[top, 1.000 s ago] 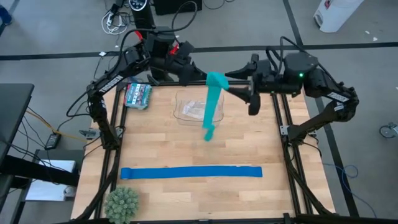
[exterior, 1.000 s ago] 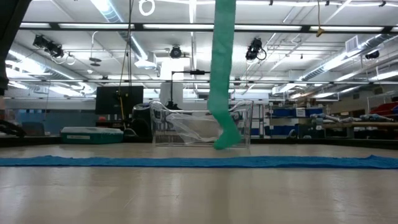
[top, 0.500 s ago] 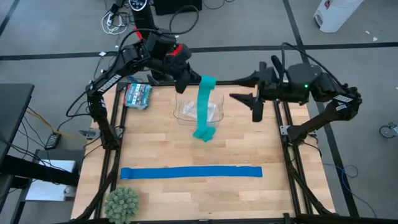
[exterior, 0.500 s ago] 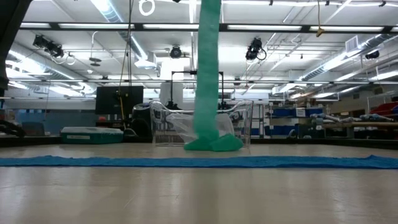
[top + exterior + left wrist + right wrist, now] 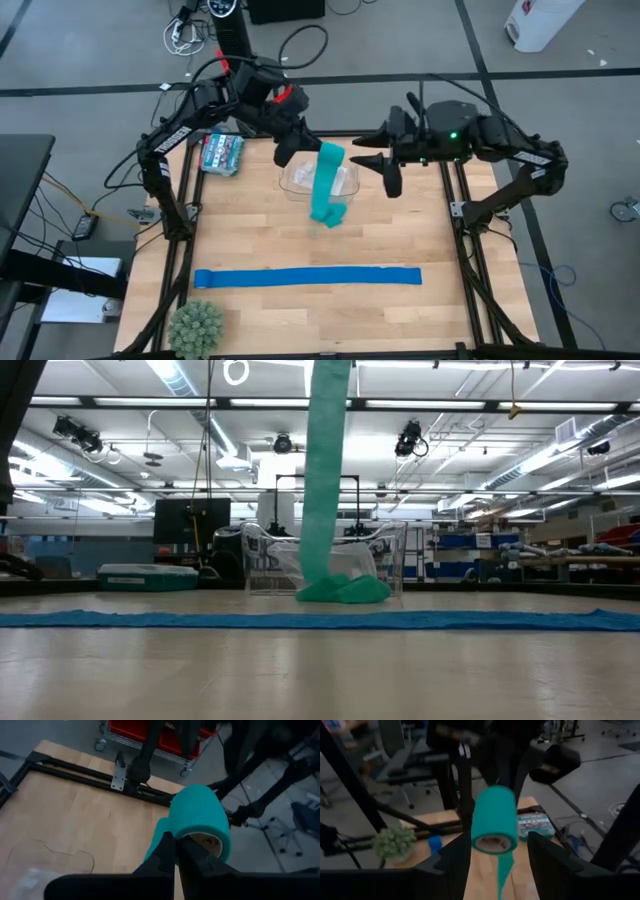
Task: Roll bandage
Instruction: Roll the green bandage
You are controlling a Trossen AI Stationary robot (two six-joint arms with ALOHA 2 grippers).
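Note:
The bandage is a teal roll (image 5: 331, 154) held high over the far middle of the table, with its loose strip (image 5: 323, 470) hanging straight down. The strip's lower end (image 5: 328, 214) lies bunched on the table, just in front of a clear container. My left gripper (image 5: 303, 148) is shut on the roll. My right gripper (image 5: 373, 160) stands open a little to the right of the roll at about the same height. In its wrist view the roll (image 5: 493, 820) shows beyond and between its fingers, apart from them. My left gripper has its two fingers (image 5: 163, 856) closed together on the rim of the roll's open end (image 5: 186, 836), beside the cardboard core. The fingers themselves hide whether one of them reaches into the core. They come slanting down from the table's far left. The roll is lifted clear, its axis about level.
A clear plastic container (image 5: 320, 178) stands at the far middle, behind the bandage's lower end. A long royal-blue strip (image 5: 308, 277) lies flat across the near half. A teal-and-white packet (image 5: 222, 153) is at the far left and a green spiky ball (image 5: 195, 328) at the near left corner.
My left gripper has carried the roll toward the table's left and near side and has rolled its wrist. The strip's lower end, which only touched the table, now lies in a folded heap. My right gripper has sunk a little and come closer to the roll.

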